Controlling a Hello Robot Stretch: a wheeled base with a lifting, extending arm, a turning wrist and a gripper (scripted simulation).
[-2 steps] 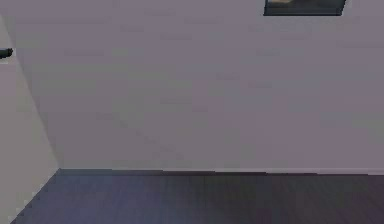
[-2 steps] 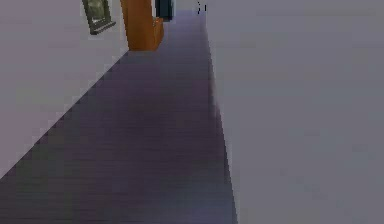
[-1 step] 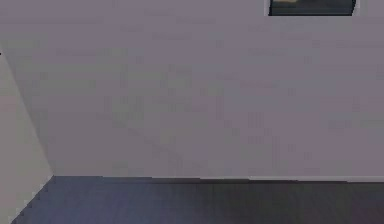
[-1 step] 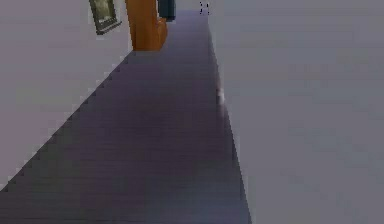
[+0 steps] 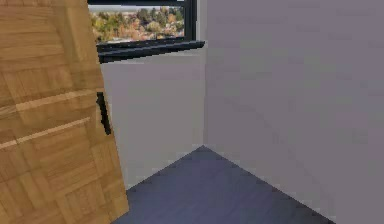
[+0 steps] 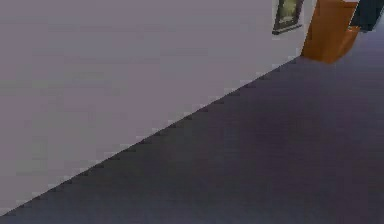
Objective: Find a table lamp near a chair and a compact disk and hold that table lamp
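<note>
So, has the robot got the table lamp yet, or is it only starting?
Nothing looks done yet. In hand is the search: ahead stand a wooden door and a window; to the side hangs a framed picture. Finding the table lamp and holding it are both left.

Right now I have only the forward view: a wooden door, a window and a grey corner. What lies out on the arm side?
Observer: A long grey wall runs across that view and meets the dark floor.
Operator: Anything hanging on that wall?
Observer: A small framed picture, at the arm side view's top right.
Operator: Any furniture near it?
Observer: An orange-brown shape stands just right of the picture. It is cut off by the top edge, so I cannot tell what it is.
</note>
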